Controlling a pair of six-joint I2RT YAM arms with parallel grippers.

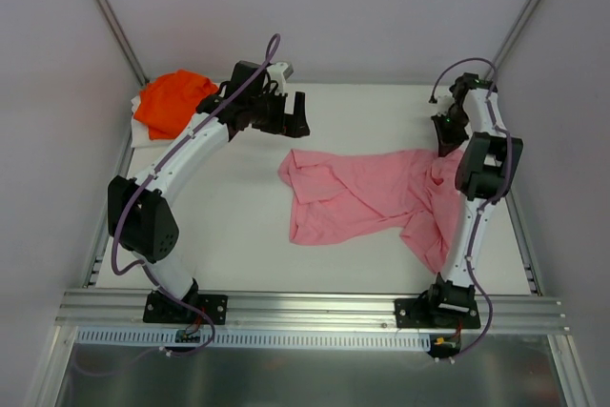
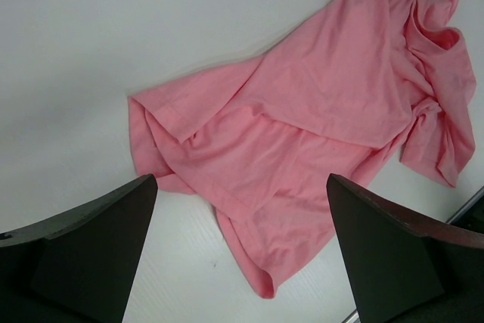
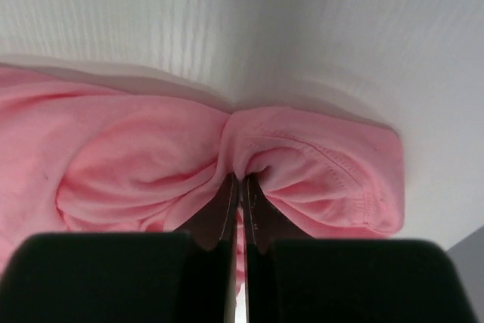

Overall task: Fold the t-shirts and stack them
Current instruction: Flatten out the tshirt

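Observation:
The light pink t-shirt (image 1: 367,194) lies crumpled and spread across the middle and right of the white table. It also fills the left wrist view (image 2: 318,119). My right gripper (image 1: 444,143) is shut on a bunched fold at the shirt's right edge (image 3: 302,164), near the table's right side. My left gripper (image 1: 294,123) is open and empty, above the table just beyond the shirt's far left corner; its dark fingers (image 2: 91,247) frame the shirt from above. The bright orange t-shirt (image 1: 170,102) lies bunched at the far left corner.
A white cloth or paper edge (image 1: 138,126) shows under the orange shirt. Metal rails (image 1: 305,307) run along the near edge, with both arm bases. Grey walls close in the table on three sides.

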